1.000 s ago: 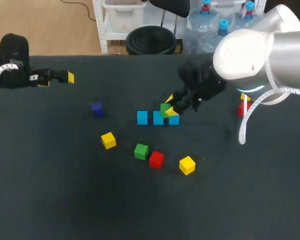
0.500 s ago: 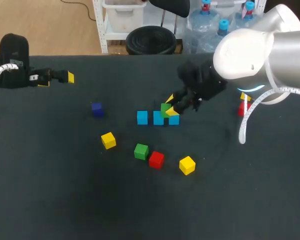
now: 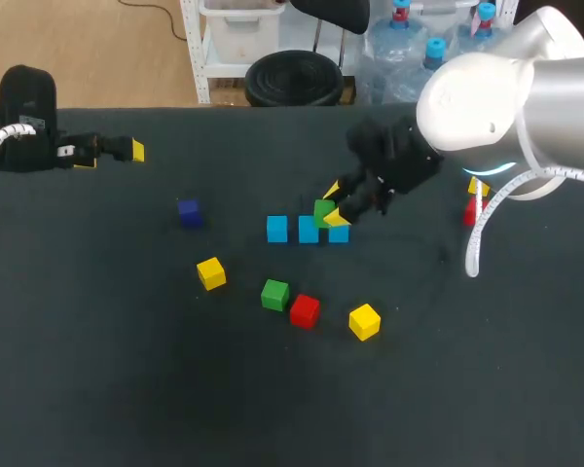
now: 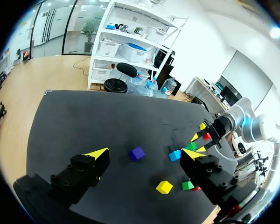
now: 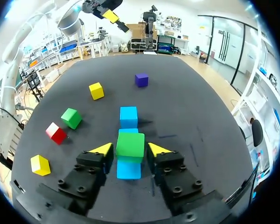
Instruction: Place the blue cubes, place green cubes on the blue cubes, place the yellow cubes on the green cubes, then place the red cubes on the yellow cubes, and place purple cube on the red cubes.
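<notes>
Three blue cubes (image 3: 277, 229) lie in a row at the table's middle. A green cube (image 3: 323, 213) rests on top, straddling the middle and right blue cubes (image 5: 129, 170). My right gripper (image 3: 334, 205) is around that green cube (image 5: 130, 144), its fingers standing slightly off both sides, open. My left gripper (image 3: 110, 154) hovers wide open and empty at the far left; its wrist view (image 4: 147, 156) looks across the table. Loose cubes lie nearer the front: yellow (image 3: 211, 273), green (image 3: 274, 295), red (image 3: 305, 311), yellow (image 3: 364, 321). A purple cube (image 3: 188, 212) sits left of the row.
A red cube (image 3: 472, 211) and a yellow cube (image 3: 478, 188) sit at the right, partly hidden behind my right arm's cable. The wide front part of the black table (image 3: 175, 409) holds nothing.
The right gripper's fingers have spread a little away from the green cube, which stays on the blue cubes. The left arm and loose cubes have not moved.
</notes>
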Available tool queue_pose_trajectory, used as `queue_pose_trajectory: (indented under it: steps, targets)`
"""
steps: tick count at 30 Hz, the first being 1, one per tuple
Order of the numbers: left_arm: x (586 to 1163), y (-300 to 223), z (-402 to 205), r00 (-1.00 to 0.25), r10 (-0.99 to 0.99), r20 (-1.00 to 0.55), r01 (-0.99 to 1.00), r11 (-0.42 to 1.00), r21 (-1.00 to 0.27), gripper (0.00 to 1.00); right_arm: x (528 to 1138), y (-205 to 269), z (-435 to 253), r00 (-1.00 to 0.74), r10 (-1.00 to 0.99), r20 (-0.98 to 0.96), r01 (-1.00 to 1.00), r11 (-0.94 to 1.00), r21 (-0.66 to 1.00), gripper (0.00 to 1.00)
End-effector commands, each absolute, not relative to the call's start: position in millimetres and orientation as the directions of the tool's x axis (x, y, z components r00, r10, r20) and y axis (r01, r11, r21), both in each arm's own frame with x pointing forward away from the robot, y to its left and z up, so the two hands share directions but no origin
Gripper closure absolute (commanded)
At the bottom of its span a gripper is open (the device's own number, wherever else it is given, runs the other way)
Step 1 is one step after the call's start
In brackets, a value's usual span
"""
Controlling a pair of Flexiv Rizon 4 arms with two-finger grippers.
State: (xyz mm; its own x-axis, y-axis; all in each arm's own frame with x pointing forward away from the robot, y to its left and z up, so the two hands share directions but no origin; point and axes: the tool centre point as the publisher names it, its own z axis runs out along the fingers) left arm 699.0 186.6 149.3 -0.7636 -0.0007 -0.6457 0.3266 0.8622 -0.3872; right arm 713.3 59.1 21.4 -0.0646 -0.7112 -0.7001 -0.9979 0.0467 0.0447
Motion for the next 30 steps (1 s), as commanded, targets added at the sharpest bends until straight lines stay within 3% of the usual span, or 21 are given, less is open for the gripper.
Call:
queue_pose_trajectory:
  steps: [1, 2, 5, 30]
  targets:
    - [699.2, 185.5, 150.3, -0.766, 0.000, -0.643, 0.322, 0.865, -0.384, 0.00, 714.7, 59.2, 20.5, -0.063, -0.710, -0.701, -0.998, 0.043, 0.046, 0.13]
    - [699.2, 185.5, 150.3, -0.766, 0.000, -0.643, 0.322, 0.865, -0.384, 0.00, 714.8, 59.1, 20.4, -0.064, -0.710, -0.701, -0.998, 0.044, 0.047, 0.13]
    - [699.2, 185.5, 150.3, -0.766, 0.000, -0.643, 0.322, 0.865, -0.384, 0.00, 714.8, 59.1, 19.9, -0.065, -0.710, -0.701, -0.998, 0.043, 0.049, 0.00]
    - [699.2, 185.5, 150.3, -0.766, 0.000, -0.643, 0.322, 0.865, -0.384, 0.00, 704.2, 24.8, 79.8, -0.085, -0.652, -0.754, -0.989, 0.146, -0.015, 0.00]
